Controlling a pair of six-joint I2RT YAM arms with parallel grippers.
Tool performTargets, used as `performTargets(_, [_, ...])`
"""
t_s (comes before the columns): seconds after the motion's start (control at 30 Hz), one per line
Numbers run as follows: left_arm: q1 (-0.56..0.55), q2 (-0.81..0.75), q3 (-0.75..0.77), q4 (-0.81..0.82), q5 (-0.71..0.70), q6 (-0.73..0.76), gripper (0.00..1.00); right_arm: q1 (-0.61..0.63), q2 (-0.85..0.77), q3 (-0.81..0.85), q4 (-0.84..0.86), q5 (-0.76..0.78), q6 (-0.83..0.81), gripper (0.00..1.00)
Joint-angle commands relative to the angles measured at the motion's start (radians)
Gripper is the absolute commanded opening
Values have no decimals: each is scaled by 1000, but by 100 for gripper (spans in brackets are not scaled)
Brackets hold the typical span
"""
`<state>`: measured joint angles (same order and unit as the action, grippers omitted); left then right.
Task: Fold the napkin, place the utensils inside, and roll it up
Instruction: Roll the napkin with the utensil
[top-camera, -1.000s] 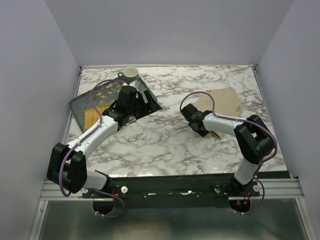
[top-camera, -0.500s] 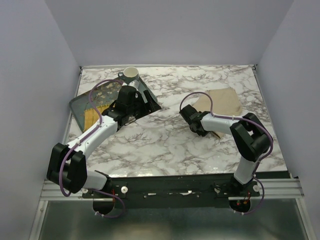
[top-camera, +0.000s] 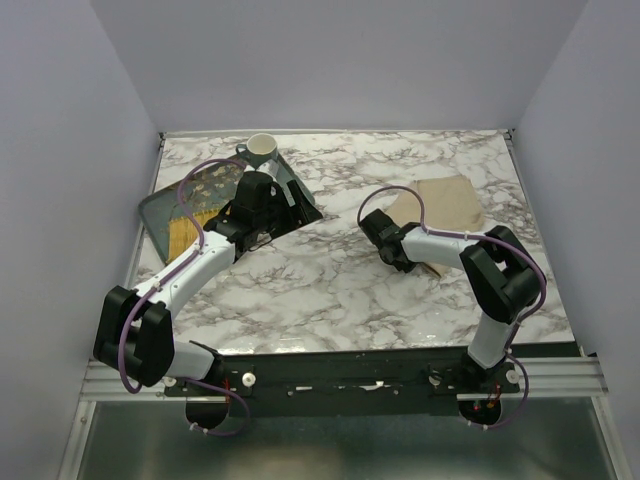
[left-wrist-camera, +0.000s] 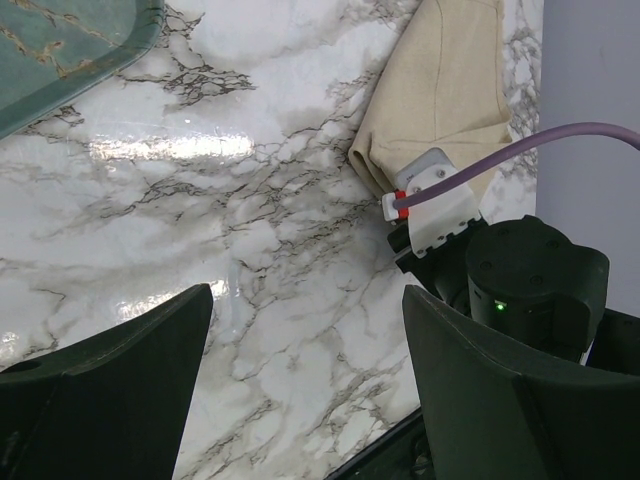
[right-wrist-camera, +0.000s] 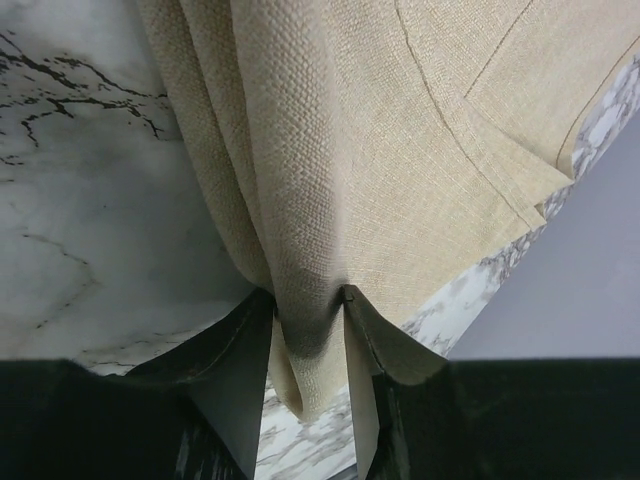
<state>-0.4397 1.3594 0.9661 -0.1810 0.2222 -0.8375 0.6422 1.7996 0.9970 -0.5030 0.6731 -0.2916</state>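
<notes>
The beige napkin (top-camera: 448, 200) lies at the right middle of the marble table, partly bunched at its near-left corner. My right gripper (top-camera: 386, 224) is shut on that corner; in the right wrist view the fingers (right-wrist-camera: 240, 360) pinch a fold of the cloth (right-wrist-camera: 400, 150) at my right gripper (right-wrist-camera: 305, 312). My left gripper (top-camera: 270, 205) hovers over the right edge of the teal tray, open and empty; in its wrist view its wide-apart fingers (left-wrist-camera: 110, 390) frame bare marble at my left gripper (left-wrist-camera: 305, 390), with the napkin (left-wrist-camera: 440, 90) far ahead. I cannot make out the spoon.
A dark teal floral tray (top-camera: 175, 205) sits at the left, its corner showing in the left wrist view (left-wrist-camera: 60, 50). A teal mug (top-camera: 262, 148) stands behind it. The right arm's wrist and purple cable (left-wrist-camera: 500, 160) lie beside the napkin.
My right gripper has shifted slightly left and away, drawing the napkin corner with it. The left arm has not moved.
</notes>
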Motion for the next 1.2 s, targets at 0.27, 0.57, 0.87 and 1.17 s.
performTargets(0.27, [4,79,-24,90,112,-21,87,-12,9,23,-12,-66,-17,17])
performTargets(0.57, [-37,198,-24,175,190,-75,90,-13,27,83,-71,-141,3,8])
performTargets(0.87, [-50,279,-26,233,192,-137,90,-26,30,178,-186,-366,98,3])
performTargets(1.17, [-54,277,-35,213,147,-169,90,-42,43,241,-229,-573,256,2])
